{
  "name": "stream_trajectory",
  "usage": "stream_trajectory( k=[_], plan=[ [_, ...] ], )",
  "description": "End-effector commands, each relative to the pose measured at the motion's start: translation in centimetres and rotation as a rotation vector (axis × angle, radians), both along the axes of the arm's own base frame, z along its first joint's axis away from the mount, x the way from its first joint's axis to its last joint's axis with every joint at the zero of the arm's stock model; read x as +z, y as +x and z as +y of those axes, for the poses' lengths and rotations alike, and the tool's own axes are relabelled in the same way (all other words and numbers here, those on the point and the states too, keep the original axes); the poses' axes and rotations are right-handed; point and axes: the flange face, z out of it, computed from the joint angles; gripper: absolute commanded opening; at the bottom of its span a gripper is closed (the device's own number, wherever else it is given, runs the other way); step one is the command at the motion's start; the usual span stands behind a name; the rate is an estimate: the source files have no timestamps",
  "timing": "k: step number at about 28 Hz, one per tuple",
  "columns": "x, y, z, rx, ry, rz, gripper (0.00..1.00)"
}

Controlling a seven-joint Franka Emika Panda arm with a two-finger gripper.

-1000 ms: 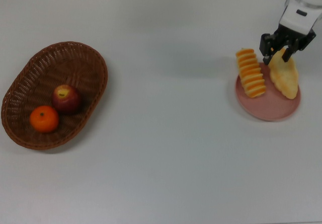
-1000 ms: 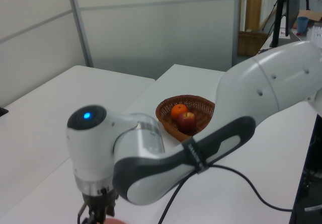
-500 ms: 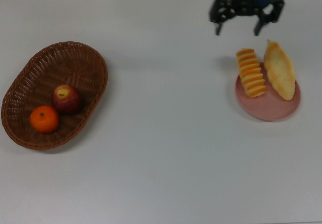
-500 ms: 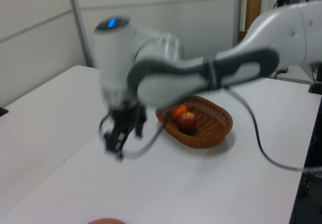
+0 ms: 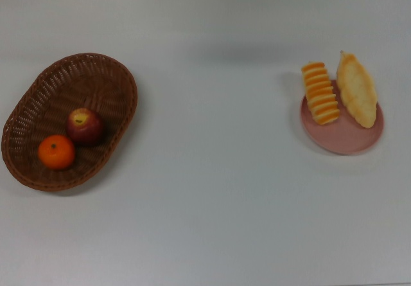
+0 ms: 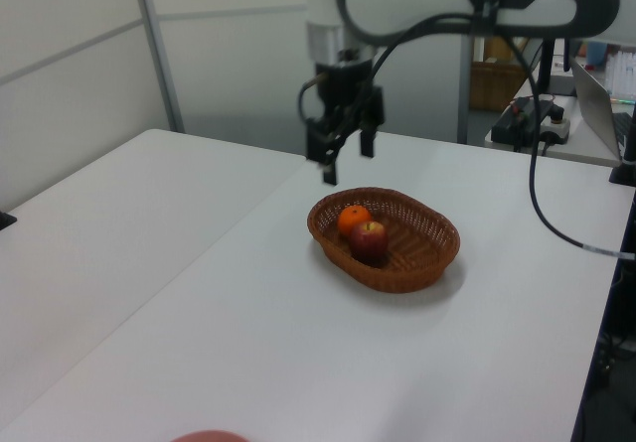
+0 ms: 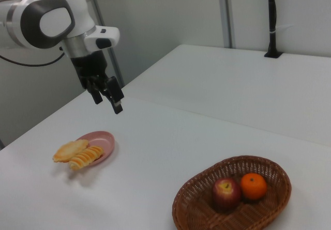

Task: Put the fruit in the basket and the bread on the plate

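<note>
Top view: the hand is out of sight; the apple (image 5: 85,126) and mandarin (image 5: 56,151) lie in the basket (image 5: 103,74), and the striped roll (image 5: 320,93) and braided loaf (image 5: 358,98) rest on the plate (image 5: 350,139).

Left view: the hand (image 6: 341,159) hangs released and empty above the bench (image 6: 248,343), with the fruit-filled basket just below and beside it.

Right view: the hand (image 7: 106,98) hovers above and apart from the plate, basket far off. Nothing looks left to place.

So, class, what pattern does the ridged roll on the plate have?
Orange and cream stripes on the roll; clearest in the top view.
</note>
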Motion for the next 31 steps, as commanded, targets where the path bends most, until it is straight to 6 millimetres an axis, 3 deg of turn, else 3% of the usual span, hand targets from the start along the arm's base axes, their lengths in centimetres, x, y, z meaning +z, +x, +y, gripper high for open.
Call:
stream_trajectory(
  k=[1, 12, 19, 31],
  plan=[
    [-0.9, -0.1, -4.1, 0.01, 0.022, 0.029, 1.0],
    [-5.4, 1.6, -5.9, -0.021, 0.021, 0.022, 1.0],
    [-5.7, 2.1, -7.6, -0.051, 0.022, 0.023, 1.0],
    [-6.3, 3.5, -7.5, -0.058, 0.02, -0.004, 1.0]
  ],
)
